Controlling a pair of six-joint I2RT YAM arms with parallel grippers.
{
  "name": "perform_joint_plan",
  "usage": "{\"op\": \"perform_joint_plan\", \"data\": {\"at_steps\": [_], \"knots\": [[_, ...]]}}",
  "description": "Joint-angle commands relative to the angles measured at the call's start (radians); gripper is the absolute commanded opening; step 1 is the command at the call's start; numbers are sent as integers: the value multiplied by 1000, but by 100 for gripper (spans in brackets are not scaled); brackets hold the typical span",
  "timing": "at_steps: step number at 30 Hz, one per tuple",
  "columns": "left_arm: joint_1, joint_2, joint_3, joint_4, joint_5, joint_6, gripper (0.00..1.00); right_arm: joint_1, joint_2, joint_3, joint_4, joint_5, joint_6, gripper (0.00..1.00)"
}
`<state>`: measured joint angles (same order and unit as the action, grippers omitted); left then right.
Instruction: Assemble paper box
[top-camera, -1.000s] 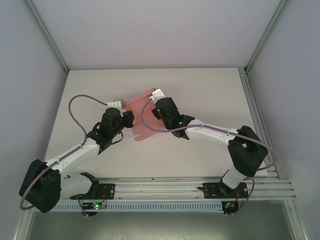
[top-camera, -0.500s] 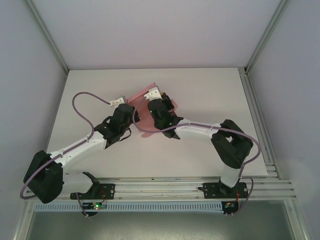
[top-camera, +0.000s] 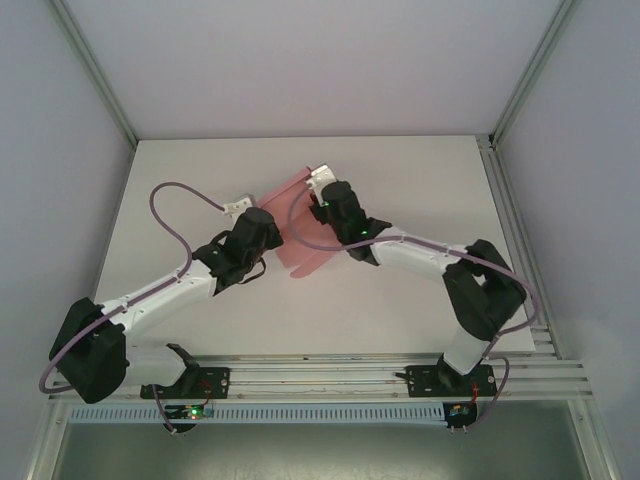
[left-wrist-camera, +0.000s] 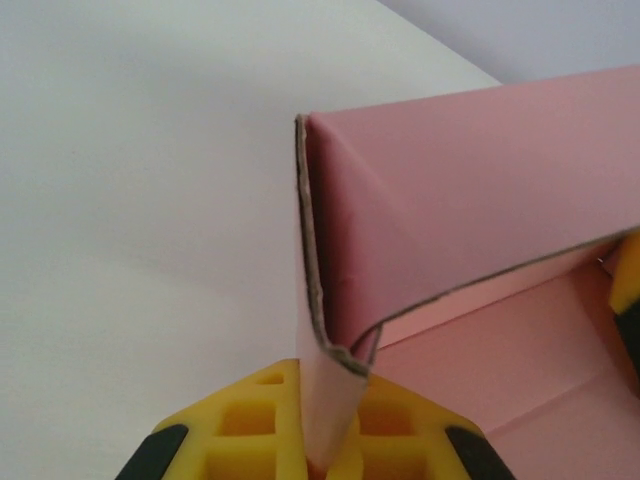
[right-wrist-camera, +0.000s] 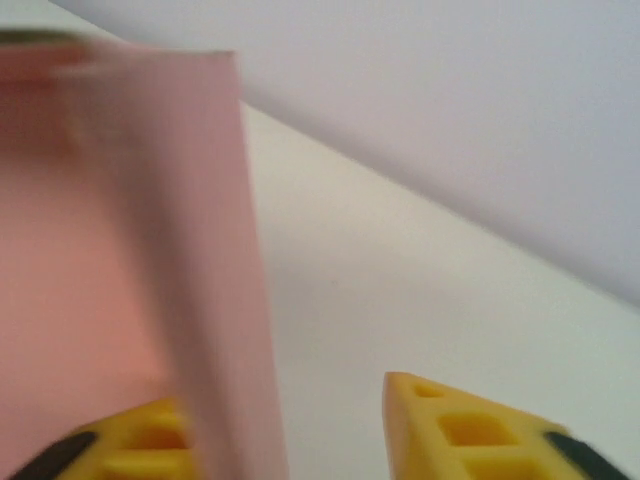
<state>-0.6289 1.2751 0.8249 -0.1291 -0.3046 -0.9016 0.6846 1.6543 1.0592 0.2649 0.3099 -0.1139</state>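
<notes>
Box (top-camera: 300, 238) is mid-table (top-camera: 420, 170), partly folded and raised between the two arms.

Left gripper (left-wrist-camera: 328, 390): fingers closed on a thin flap at the box corner. Above the pinch the card curls round into a standing wall, and the cut edge there looks slightly bowed.

Right gripper (right-wrist-camera: 285, 405): fingers well apart. A pink panel edge stands between them, near the finger on the view's left, with a wide gap on the other side. I read it as not clamped. The view is blurred, so I cannot tell whether the card touches that pad.

Judgement: the step in hand is raising and squaring a side wall.

Plan:
- Use the left pinch as the anchor and do not shift it.
- Close the right fingers on the panel low, near the crease, not at the free edge.
- Fold along the score only, slowly and without twist.
- The card is thin, so I expect it to buckle at the bowed corner if the arms pull apart. Watch the left wrist view for that.
</notes>
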Motion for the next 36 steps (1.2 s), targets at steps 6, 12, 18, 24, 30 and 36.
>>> {"op": "perform_joint_plan", "data": {"at_steps": [6,12,18,24,30,36], "knots": [[-7,-41,27,-55,-84,27,0,-8,-237,-95,-138,-309,22,79],[-7,-22,50,-73,-85,84,0,10,-367,-152,-138,-323,-13,98],[13,20,149,-136,-123,359,0,-51,-548,-280,-14,-207,158,98],[59,132,337,-300,60,860,0,-189,-734,-398,-56,-156,359,98],[100,227,539,-694,343,1416,0,-262,-863,-419,-239,-297,324,98],[81,317,599,-790,327,1764,0,-268,-892,-425,-356,-263,296,98]]}}
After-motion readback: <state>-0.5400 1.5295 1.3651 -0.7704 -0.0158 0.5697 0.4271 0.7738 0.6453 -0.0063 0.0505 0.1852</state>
